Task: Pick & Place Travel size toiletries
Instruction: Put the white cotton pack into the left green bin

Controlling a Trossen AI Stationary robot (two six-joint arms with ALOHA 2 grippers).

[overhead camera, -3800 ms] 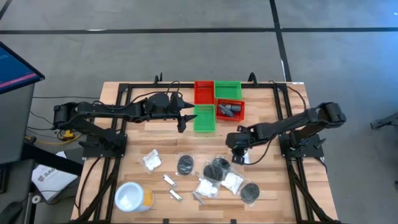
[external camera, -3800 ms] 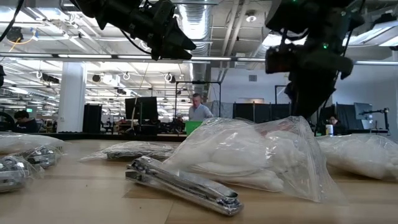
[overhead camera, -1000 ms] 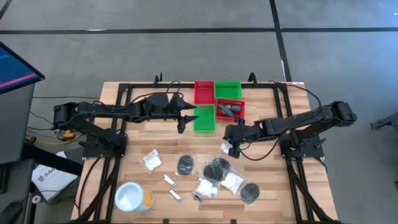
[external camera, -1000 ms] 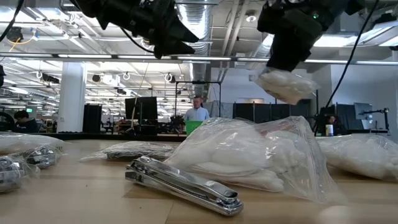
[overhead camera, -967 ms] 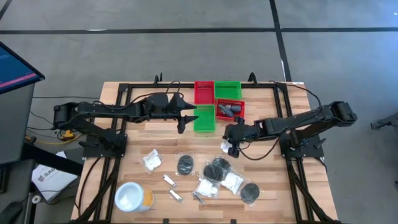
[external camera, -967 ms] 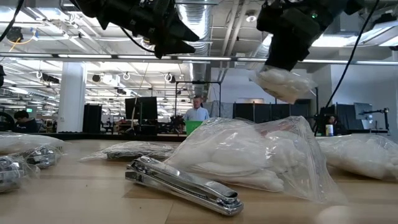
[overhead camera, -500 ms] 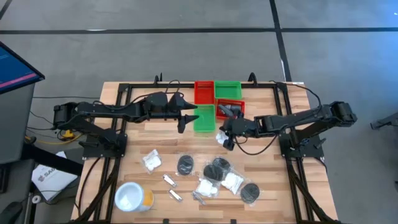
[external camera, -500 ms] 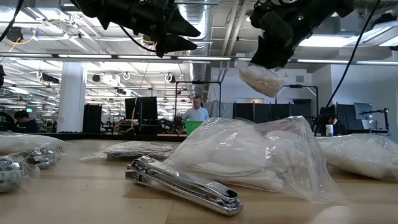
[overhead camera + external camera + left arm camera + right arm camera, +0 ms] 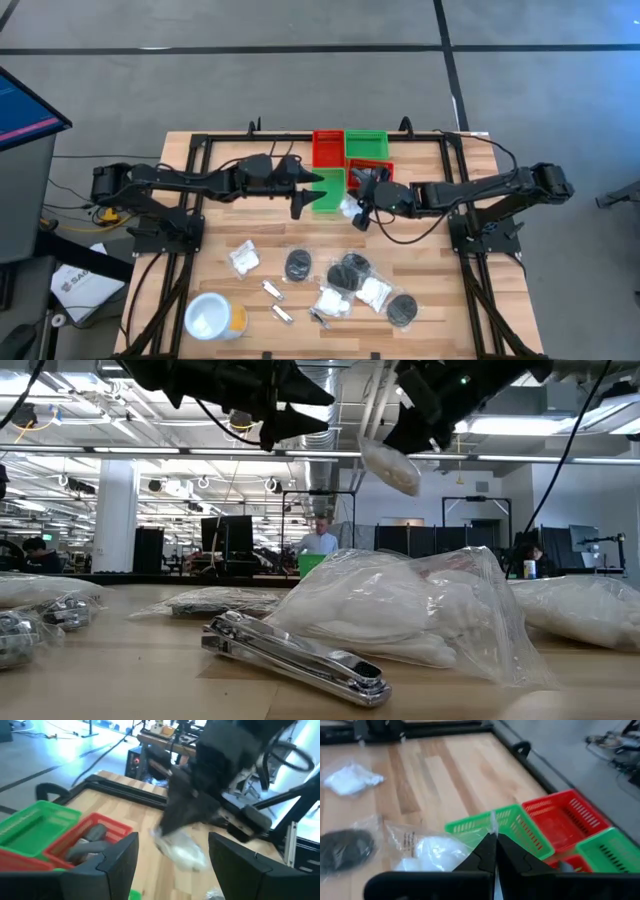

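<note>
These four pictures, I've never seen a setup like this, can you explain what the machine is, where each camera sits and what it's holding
Two dark robot arms work at a wooden table. One camera looks straight down, one sits at table height, and one rides on each wrist.

The right gripper is shut on a white plastic-wrapped packet, held in the air beside the red and green bins. The left gripper hangs open next to the bins, holding nothing.

On the table lie more white packets, black discs in clear wrap, silver nail clippers and a white tub with an orange side. One red bin already holds small dark grey bottles.
</note>
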